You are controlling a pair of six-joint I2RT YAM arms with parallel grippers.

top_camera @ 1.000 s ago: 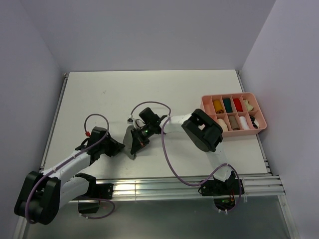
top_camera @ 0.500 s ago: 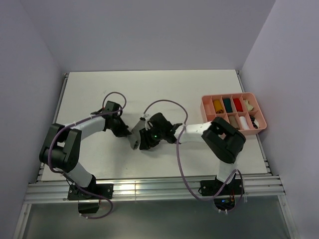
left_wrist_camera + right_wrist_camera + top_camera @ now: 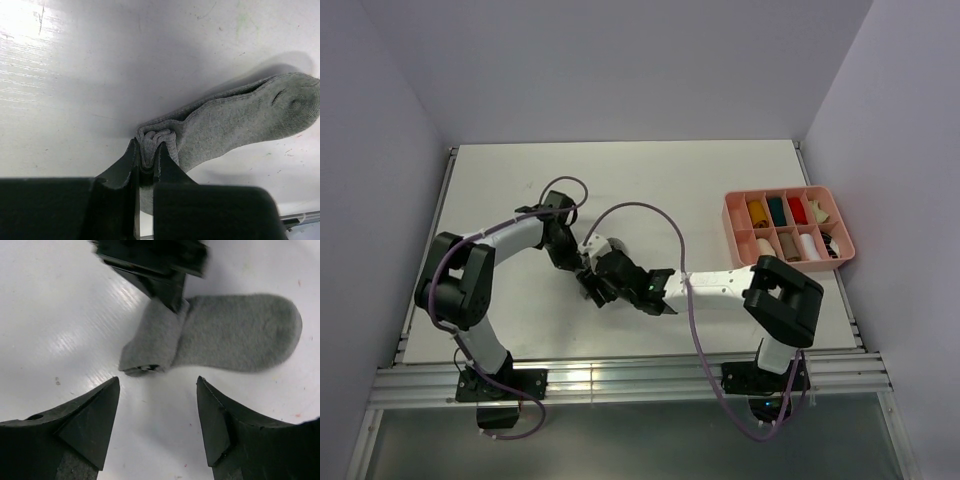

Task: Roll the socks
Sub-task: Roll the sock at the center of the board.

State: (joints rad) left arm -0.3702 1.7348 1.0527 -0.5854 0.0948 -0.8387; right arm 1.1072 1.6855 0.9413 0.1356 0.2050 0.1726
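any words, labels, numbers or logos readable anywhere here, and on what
None can be read in any view.
grey sock: plain knit, no label or print showing.
pink tray: no lettering visible; too small in the overhead view to rule out fine print.
table: only scuffs and specks, no writing.
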